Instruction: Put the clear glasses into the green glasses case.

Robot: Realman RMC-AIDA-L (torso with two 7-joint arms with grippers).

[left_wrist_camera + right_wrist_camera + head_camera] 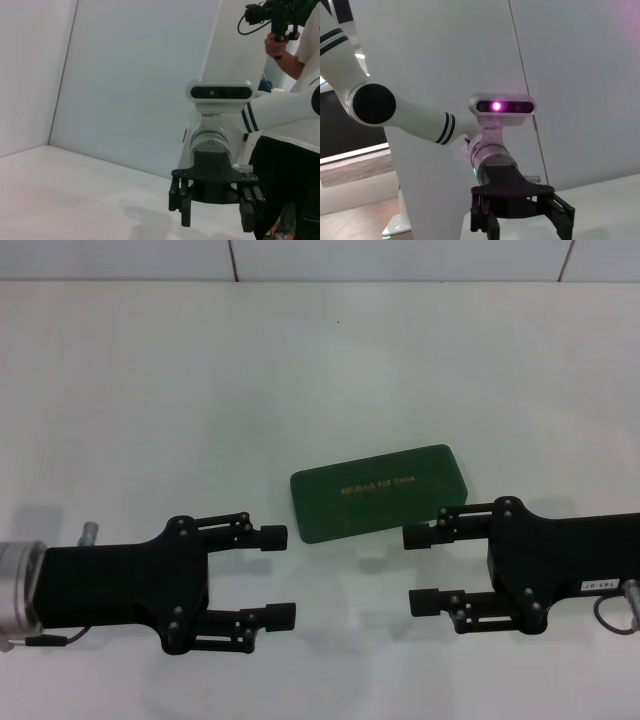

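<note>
The green glasses case (380,491) was dark green with gold lettering; both grippers were black, the table (150,390) white.

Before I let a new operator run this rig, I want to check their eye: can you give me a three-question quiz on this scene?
1. True or false: the green glasses case lies shut on the white table.
2. Which gripper is nearer the case? A. left gripper B. right gripper
3. Fill in: in the head view, both grippers' fingers are ____.

Key: 1 true, lid with gold lettering up. 2 B, its upper finger reaches the case's near edge. 3 open, holding nothing. The clear glasses cannot be made out in any view.
</note>
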